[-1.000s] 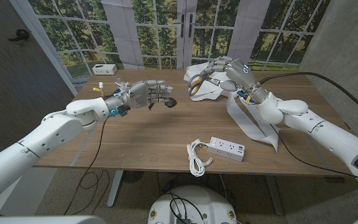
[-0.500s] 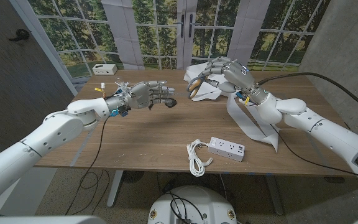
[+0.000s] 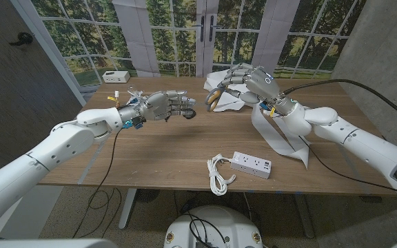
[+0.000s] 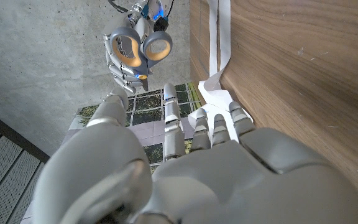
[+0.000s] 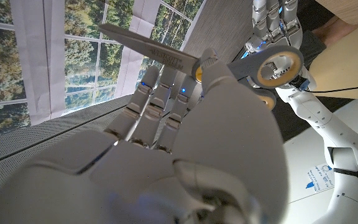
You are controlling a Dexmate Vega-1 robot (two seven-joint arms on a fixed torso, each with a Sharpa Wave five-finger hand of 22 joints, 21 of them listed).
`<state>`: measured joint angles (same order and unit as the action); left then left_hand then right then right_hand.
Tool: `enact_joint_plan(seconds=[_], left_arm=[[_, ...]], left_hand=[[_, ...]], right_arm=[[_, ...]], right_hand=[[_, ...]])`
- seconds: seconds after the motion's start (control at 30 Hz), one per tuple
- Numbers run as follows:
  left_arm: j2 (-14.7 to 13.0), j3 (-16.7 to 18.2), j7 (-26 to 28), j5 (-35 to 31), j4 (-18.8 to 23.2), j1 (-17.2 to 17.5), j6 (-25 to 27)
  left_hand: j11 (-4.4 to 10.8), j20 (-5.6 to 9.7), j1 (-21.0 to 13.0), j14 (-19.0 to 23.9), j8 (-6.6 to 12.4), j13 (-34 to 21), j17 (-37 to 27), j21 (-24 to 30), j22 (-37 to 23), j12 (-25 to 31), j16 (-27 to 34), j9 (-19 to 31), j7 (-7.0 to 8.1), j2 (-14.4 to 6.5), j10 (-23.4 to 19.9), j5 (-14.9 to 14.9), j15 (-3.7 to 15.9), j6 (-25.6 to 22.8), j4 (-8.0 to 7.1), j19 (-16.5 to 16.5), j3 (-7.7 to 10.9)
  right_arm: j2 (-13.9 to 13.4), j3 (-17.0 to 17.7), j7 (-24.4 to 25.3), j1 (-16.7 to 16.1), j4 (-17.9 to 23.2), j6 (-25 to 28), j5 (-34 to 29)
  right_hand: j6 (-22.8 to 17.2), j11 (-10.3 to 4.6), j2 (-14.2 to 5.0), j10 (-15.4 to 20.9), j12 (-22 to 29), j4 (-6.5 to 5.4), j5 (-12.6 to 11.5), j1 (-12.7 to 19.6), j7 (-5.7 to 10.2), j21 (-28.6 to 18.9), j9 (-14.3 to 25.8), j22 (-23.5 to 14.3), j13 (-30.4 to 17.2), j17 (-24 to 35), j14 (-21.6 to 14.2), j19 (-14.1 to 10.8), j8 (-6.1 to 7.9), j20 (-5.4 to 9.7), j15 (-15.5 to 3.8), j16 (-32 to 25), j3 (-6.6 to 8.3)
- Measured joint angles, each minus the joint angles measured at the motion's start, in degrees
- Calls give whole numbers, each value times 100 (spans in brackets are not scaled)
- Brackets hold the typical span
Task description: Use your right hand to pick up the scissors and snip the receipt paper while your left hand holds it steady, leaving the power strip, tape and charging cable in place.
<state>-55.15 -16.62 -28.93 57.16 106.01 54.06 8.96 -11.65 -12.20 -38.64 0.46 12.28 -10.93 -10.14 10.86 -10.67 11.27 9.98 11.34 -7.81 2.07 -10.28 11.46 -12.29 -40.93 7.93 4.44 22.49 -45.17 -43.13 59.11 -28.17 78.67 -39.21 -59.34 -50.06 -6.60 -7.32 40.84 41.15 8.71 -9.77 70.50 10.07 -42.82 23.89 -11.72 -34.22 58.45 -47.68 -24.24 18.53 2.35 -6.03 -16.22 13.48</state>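
Our right hand [image 3: 255,80] holds the scissors [image 3: 214,97] in the air above the table's far edge, over the crumpled end of the receipt paper [image 3: 276,135], which trails toward the right edge. Our left hand [image 3: 167,105], fingers loosely curled on nothing, hovers above the middle of the table's far half.

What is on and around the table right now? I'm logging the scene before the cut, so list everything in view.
Grey-handled metal scissors: one, grey with yellow-lined loops, held up over the table's far side.
White receipt paper strip: one, white, running from the far middle toward the right front.
White power strip: one, near front edge.
White coiled charging cable: one, beside the strip.
Small white box: one, far left corner.
Wooden table: one, brown.
Left hand: empty, raised over the table.
Right hand: grips the scissors.
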Motion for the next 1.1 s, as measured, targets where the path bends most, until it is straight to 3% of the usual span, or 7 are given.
enact_joint_plan(seconds=[0.3, 0.77, 1.1], left_arm=[[-1, -50, -71, -92, -31, -48, -61], [81, -108, 0, -153, -106, -5, -172], [167, -265, -101, -255, -192, -169, -191]], left_hand=[[26, 23, 72, -98, -21, 0, 0, 0, 0, 0, 0, -16, -73, 69, 39, -24, -20, -48, -66, -100, -127], [39, -7, 161, -128, -21, 0, 0, 0, 0, 0, 0, -15, -103, 23, 52, -23, 10, -79, -90, -130, -151], [110, 13, 156, -162, -107, -1, 0, 0, 0, 0, 0, -15, -106, -42, 123, -23, 2, 103, -74, -154, -167]], right_arm=[[-2, -100, 82, 74, -45, 77, -113], [31, -401, 190, 382, -222, 107, -347], [66, -589, 275, 554, -328, 133, -438]], right_hand=[[-49, -51, 0, 30, -40, 0, 3, 0, 50, -22, -14, 0, 0, 8, 1, 10, -19, 11, 1, 16, 0], [-50, -90, 1, 49, -27, -23, 11, 1, 51, -140, -9, 28, 0, 36, 1, 71, -29, 11, 1, 76, -23], [-50, -91, 2, 48, -28, -47, 0, 2, 51, -199, -8, 28, 0, 37, 1, 71, -40, 11, 1, 98, -47]])
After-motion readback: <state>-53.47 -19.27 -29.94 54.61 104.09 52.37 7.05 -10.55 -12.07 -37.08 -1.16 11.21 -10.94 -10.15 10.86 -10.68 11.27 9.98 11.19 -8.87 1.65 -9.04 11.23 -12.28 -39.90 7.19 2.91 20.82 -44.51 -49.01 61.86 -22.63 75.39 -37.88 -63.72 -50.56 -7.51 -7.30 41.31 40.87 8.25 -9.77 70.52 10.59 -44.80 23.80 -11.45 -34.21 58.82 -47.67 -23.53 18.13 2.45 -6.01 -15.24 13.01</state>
